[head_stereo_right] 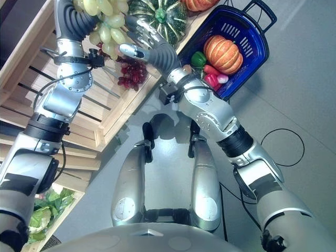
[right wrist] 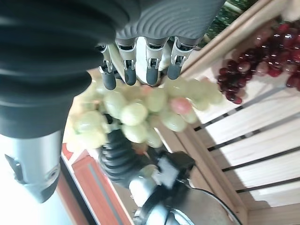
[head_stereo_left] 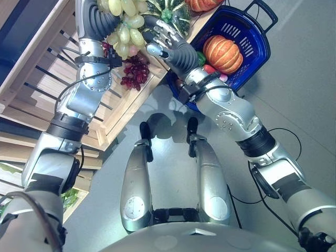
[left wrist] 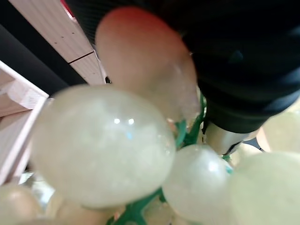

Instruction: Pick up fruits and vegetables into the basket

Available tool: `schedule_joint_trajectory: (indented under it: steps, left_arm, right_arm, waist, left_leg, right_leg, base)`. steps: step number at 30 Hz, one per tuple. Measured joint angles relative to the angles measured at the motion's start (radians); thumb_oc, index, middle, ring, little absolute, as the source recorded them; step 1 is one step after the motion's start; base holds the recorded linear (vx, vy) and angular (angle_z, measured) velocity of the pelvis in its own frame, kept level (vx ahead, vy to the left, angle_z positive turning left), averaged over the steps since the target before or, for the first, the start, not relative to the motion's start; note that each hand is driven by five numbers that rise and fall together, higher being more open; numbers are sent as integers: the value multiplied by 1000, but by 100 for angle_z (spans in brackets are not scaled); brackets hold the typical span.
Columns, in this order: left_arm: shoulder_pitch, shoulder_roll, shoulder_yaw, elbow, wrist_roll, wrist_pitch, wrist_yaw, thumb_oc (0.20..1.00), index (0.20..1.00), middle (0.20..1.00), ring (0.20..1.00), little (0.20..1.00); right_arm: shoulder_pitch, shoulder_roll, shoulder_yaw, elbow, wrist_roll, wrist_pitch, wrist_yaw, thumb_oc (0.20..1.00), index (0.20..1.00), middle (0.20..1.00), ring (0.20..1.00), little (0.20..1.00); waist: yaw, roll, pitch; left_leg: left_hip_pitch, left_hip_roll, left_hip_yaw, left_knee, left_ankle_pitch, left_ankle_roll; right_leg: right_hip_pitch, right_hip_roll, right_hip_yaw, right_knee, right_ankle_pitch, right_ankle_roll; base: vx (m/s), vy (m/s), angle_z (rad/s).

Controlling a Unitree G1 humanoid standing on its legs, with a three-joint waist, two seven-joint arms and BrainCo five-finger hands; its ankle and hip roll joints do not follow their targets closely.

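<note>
Left eye view puts your right hand (head_stereo_left: 170,44) up by the wooden crate shelf (head_stereo_left: 37,68), its fingers (right wrist: 149,70) straight and slightly spread, their dark tips just touching the bunch of green grapes (head_stereo_right: 107,23). You see that bunch hanging right under those fingertips in the right wrist view, draped against your left wrist's dark cover. Your left hand (left wrist: 243,70) is buried among the grapes, so you cannot tell how its fingers are set. Just below the right fingers a bunch of red grapes (head_stereo_left: 135,71) lies on the slats; just beyond them sits a green striped squash (head_stereo_right: 160,18). Behind the right wrist, the blue basket (head_stereo_left: 257,50) holds an orange pumpkin (head_stereo_left: 223,52) and small vegetables (head_stereo_right: 207,71).
</note>
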Motion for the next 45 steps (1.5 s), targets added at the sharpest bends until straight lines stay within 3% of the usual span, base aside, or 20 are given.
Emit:
schedule_joint_trajectory:
  steps: [17,35,45]
  left_arm:
    - [0,-21,1,-45,17,-22,86,200,200,200,200,200]
    - [0,-81,-2,-107,5,-16,-73,200,200,200,200,200]
    - [0,-85,-41,-108,-19,23,-135,200,200,200,200,200]
  right_arm:
    - [6,25,-3,58,23,-67,-66,1000,1000,1000,1000,1000]
    - [5,30,34,57,88,6,28,1000,1000,1000,1000,1000]
    - [9,29,54,57,109,46,30,1000,1000,1000,1000,1000]
  waist:
    - [-4,0,0]
    - [10,1,0]
    - [22,1,0]
  left_leg:
    - [26,-2,11,-15,0,0]
    - [36,-2,10,-27,3,-3]
    - [43,-2,6,-28,4,-4]
  right_leg:
    - [14,0,9,-4,0,0]
    - [18,1,6,-2,3,-4]
    - [34,1,1,-16,0,1]
  base:
    - [-2,2,-1]
    - [0,0,0]
    - [0,-1,0]
